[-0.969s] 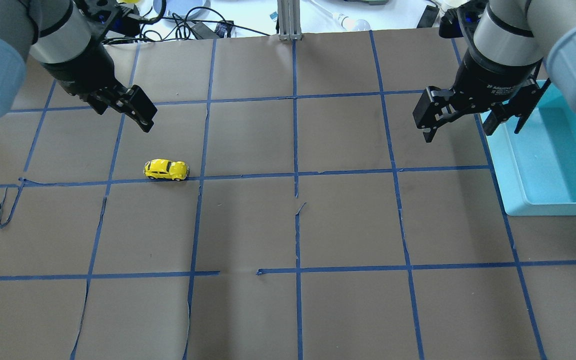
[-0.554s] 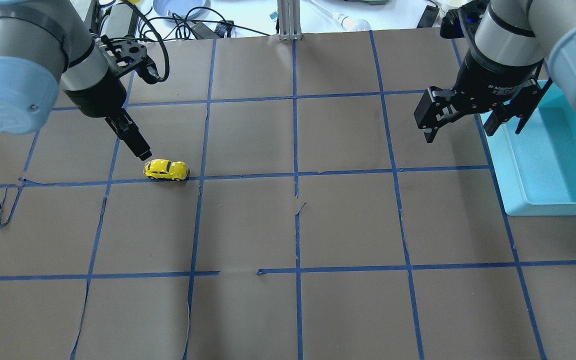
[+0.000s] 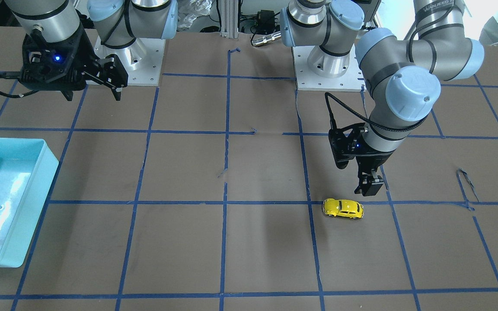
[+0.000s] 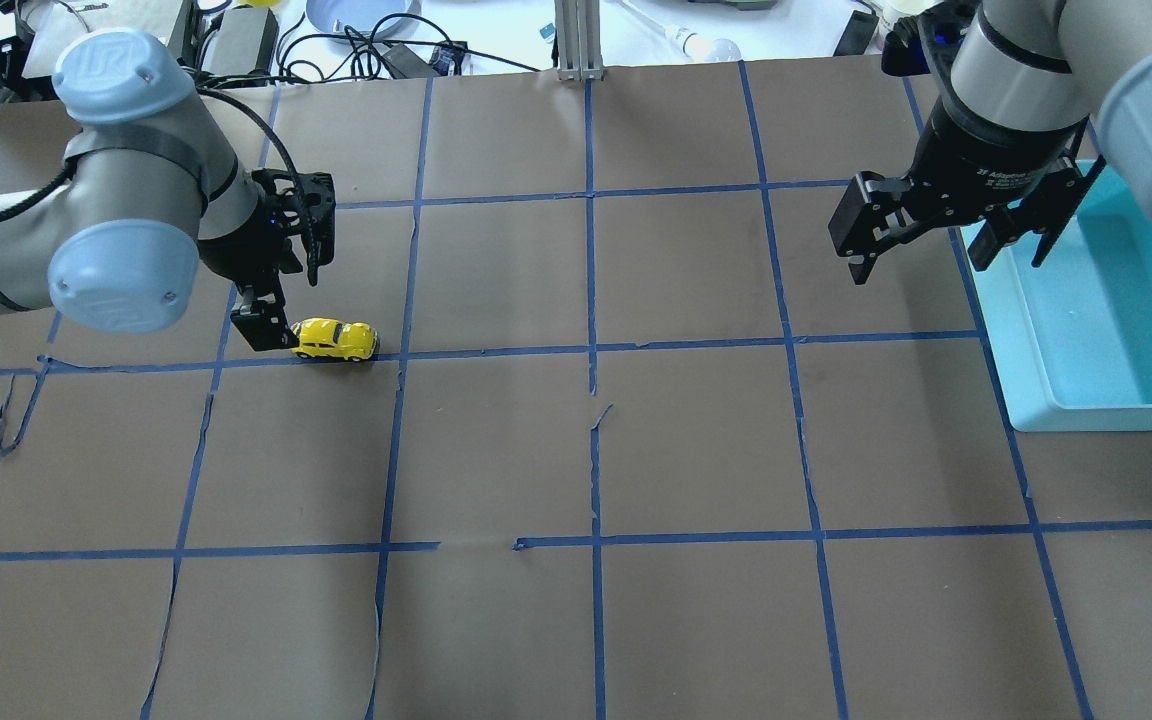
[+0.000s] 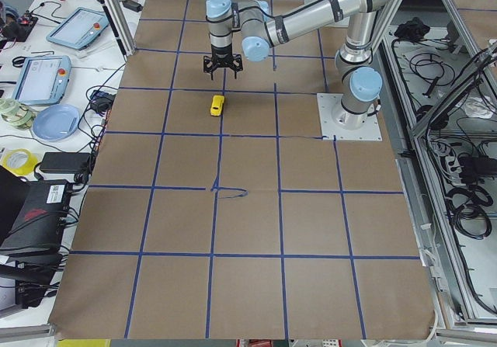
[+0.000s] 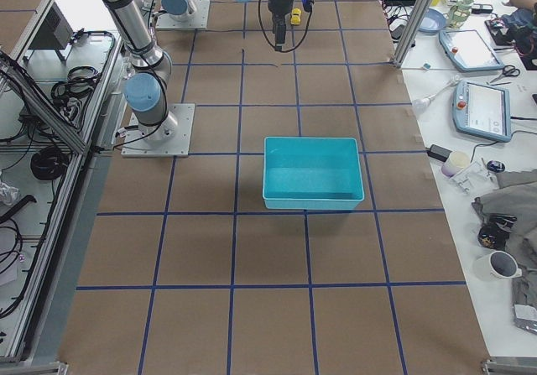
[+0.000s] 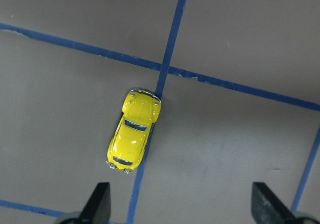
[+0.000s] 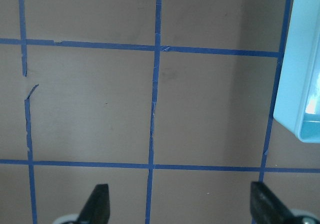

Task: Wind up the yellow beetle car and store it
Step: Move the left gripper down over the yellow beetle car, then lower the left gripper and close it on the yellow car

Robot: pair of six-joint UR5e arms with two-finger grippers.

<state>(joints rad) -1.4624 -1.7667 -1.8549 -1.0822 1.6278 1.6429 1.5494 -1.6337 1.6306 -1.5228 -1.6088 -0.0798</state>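
Left tool (image 7: 182, 209), fingers (image 7: 100, 204) spread wide and empty, hangs just beside 1 end of the yellow beetle car (image 4: 334, 340); overhead, both fingers show. The car stands on blue tape (image 4: 496, 351), well inside the tabletop (image 4: 696, 450), far from every edge. Toward the right edge, the right tool (image 8: 181, 209), also wide and empty, hangs near a teal bin (image 4: 1011, 350) that the frame cuts off.

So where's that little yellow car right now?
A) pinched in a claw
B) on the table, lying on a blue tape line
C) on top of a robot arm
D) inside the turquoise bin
B: the yellow beetle car sits on the table on a blue tape line. The left claw is open near it without touching, and the turquoise bin is far across the table.
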